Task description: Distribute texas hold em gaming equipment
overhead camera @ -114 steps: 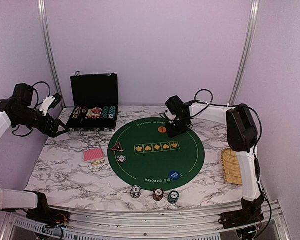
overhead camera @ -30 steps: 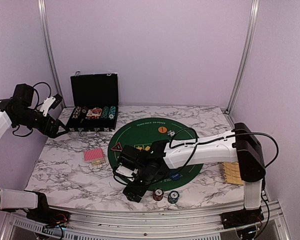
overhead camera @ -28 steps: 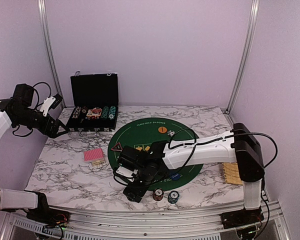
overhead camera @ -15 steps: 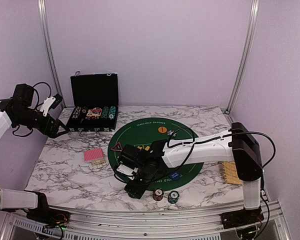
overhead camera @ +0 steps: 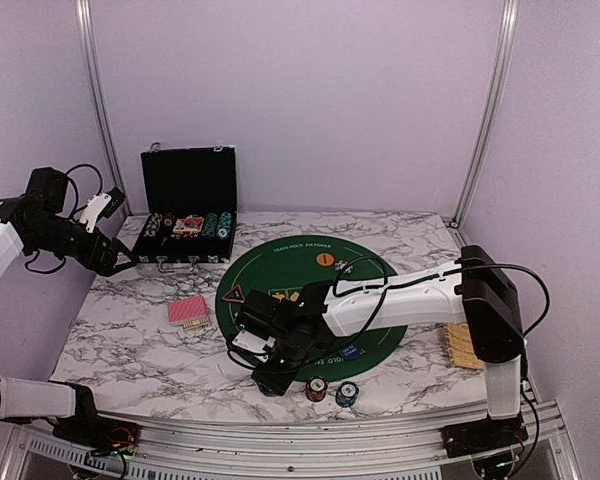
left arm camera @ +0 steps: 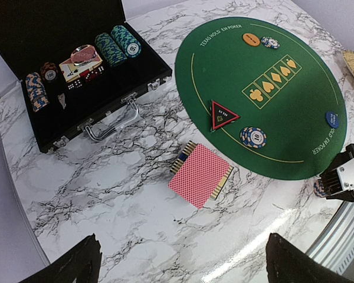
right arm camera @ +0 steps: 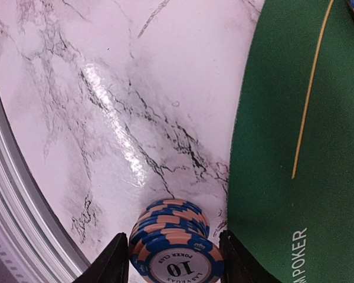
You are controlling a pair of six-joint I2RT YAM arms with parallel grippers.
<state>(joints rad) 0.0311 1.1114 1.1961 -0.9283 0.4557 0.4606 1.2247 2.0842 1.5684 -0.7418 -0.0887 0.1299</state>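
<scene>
My right gripper [overhead camera: 268, 380] is down at the near edge of the green felt mat [overhead camera: 375, 300]. In the right wrist view it [right arm camera: 176, 259] is closing on a blue-and-peach stack of "10" chips [right arm camera: 174, 236], one finger on each side. Red [overhead camera: 316, 388] and teal [overhead camera: 346, 393] chip stacks stand just to its right. Red-backed cards [overhead camera: 188, 311] lie left of the mat. The black triangular button [overhead camera: 236, 293], orange button [overhead camera: 324, 259] and blue button [overhead camera: 350, 351] lie on the mat. My left gripper [left arm camera: 186, 265] is open and empty, high over the left of the table.
A black hinged case [overhead camera: 188, 215] with chips and dice stands open at the back left. A woven yellow tray [overhead camera: 462, 345] lies at the right edge. Another chip stack [left arm camera: 253, 137] sits on the mat near the triangle, and a single chip [left arm camera: 270, 42] lies by the orange button.
My right arm has swung from the far side by the orange button to the near edge, then edged slightly back, and is closing round the chip stack. My left arm has not moved.
</scene>
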